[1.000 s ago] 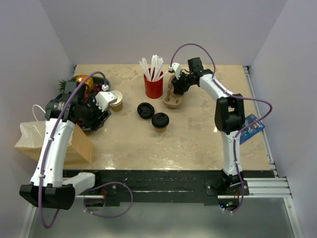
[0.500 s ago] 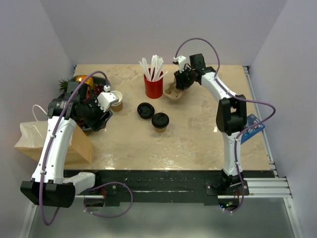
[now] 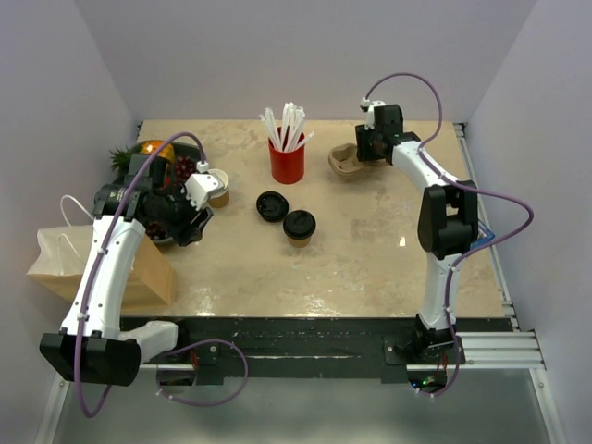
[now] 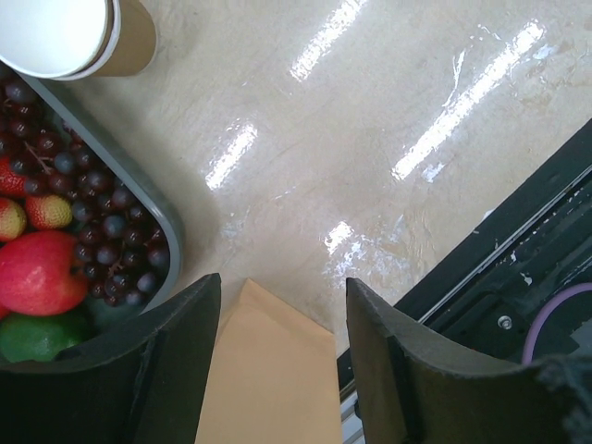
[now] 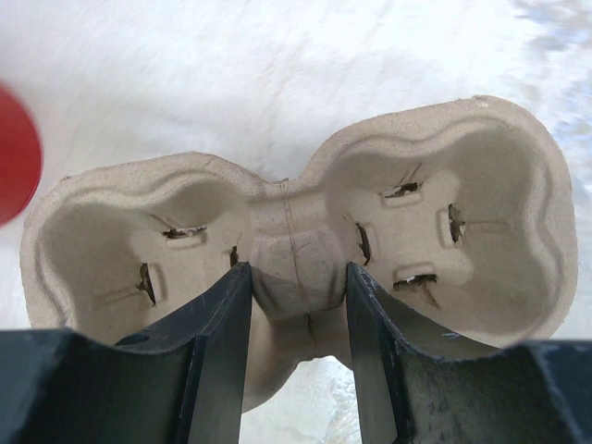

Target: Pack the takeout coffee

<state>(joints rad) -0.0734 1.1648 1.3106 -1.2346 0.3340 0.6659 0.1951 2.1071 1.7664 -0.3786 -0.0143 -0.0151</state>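
The cup carrier (image 5: 462, 231) is clamped by the right pincer (image 5: 298, 275), the left pincer (image 4: 282, 310) is held open, the takeout coffee (image 3: 299, 225) not yet packed

Loose lid (image 3: 270, 205) beside takeout coffee (image 3: 299, 224)

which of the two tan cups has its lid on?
The mid-table cup: black lid on, beside the loose lid. The left cup is open, white inside.

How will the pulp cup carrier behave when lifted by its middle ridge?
The cup carrier looks like thin moulded pulp, so it is probably light and fairly stiff. The right fingers pinch only its centre ridge, so it may flex or swing.
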